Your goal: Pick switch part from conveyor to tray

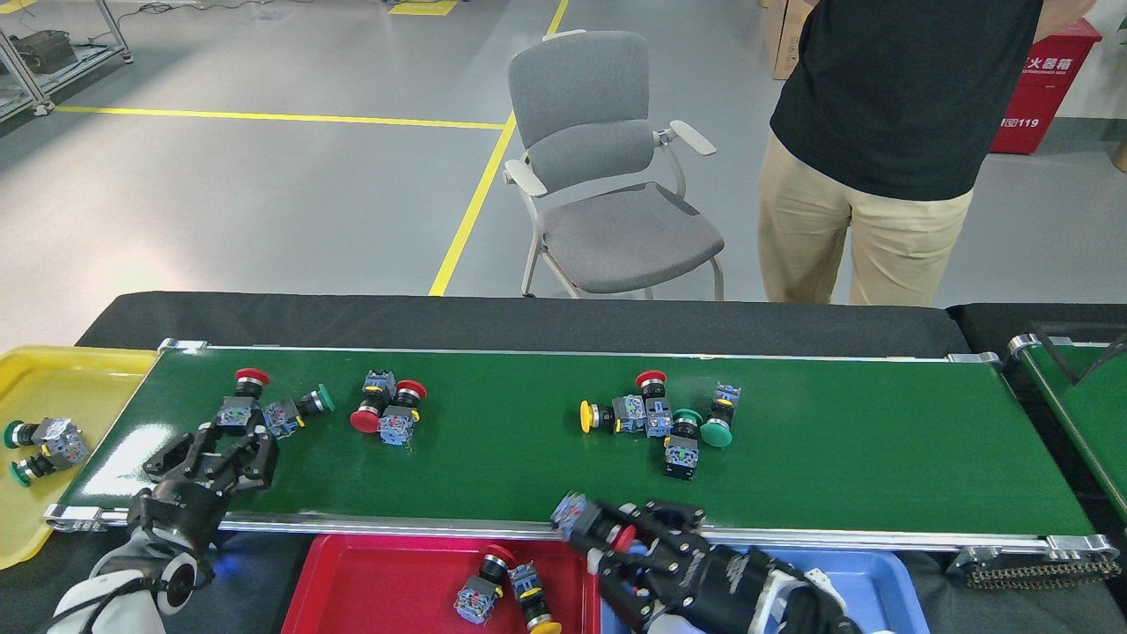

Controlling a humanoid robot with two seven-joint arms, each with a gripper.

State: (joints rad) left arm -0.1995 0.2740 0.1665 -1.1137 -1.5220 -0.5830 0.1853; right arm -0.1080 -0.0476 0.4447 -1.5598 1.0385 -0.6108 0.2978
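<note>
A black-covered table [528, 321] carries the conveyor [836, 458] along its length; a yellow tray [53, 370] is set at its left end, a red tray [379, 590] and a blue tray [880, 590] along its near edge.

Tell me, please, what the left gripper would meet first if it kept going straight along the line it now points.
The left gripper is closed on a part and points up the conveyor. The first thing in that line looks to be the red-capped switch part, already held between its fingertips. The green-capped switch part lies slightly right; depth is uncertain.

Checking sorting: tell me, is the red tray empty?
No, the red tray already holds two switches, one red-capped and one yellow-capped.
</note>
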